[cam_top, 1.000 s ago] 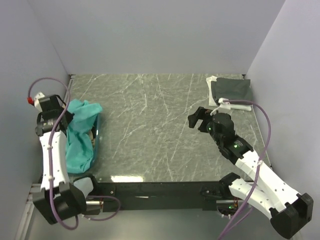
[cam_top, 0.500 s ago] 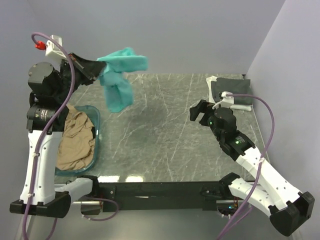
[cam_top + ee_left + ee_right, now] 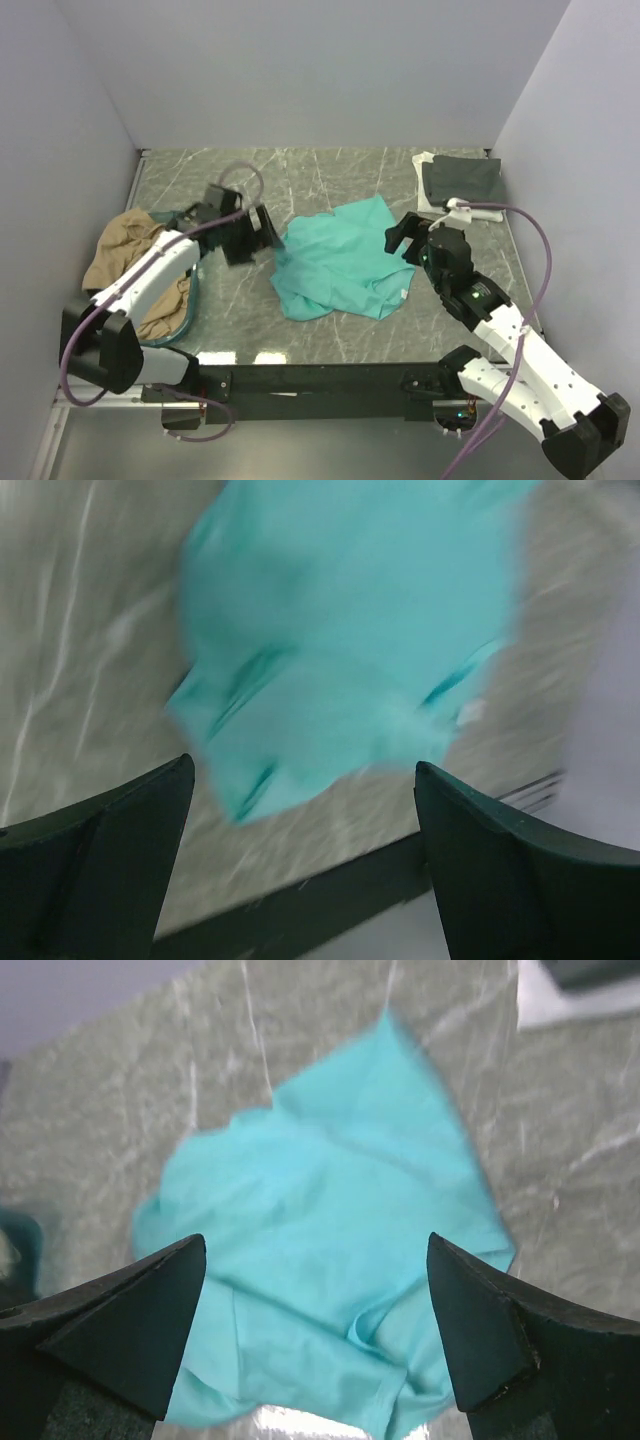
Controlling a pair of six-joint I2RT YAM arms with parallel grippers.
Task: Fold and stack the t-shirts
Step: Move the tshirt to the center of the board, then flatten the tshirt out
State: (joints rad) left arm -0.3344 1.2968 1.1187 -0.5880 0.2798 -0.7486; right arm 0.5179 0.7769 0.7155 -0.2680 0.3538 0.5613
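Observation:
A teal-green t-shirt (image 3: 340, 262) lies crumpled and partly spread in the middle of the table. My left gripper (image 3: 266, 234) hovers open just off its left edge; in the left wrist view the blurred teal-green t-shirt (image 3: 340, 630) lies beyond the gripper (image 3: 303, 766), with nothing between the fingers. My right gripper (image 3: 399, 238) is open over the shirt's right side, and its wrist view shows the teal-green t-shirt (image 3: 320, 1200) below the spread gripper (image 3: 316, 1242). A tan t-shirt (image 3: 130, 262) fills the basket. At the back right a folded dark grey t-shirt (image 3: 462, 178) rests on a white one (image 3: 434, 203).
The teal translucent basket (image 3: 194, 280) sits at the table's left edge beside the left arm. Grey walls close in the left, back and right sides. The table's dark front rail (image 3: 300, 378) runs along the near edge.
The left arm swung the teal-green t-shirt out of the basket, through the air and down onto the table, then opened and let go. The right arm barely moved.

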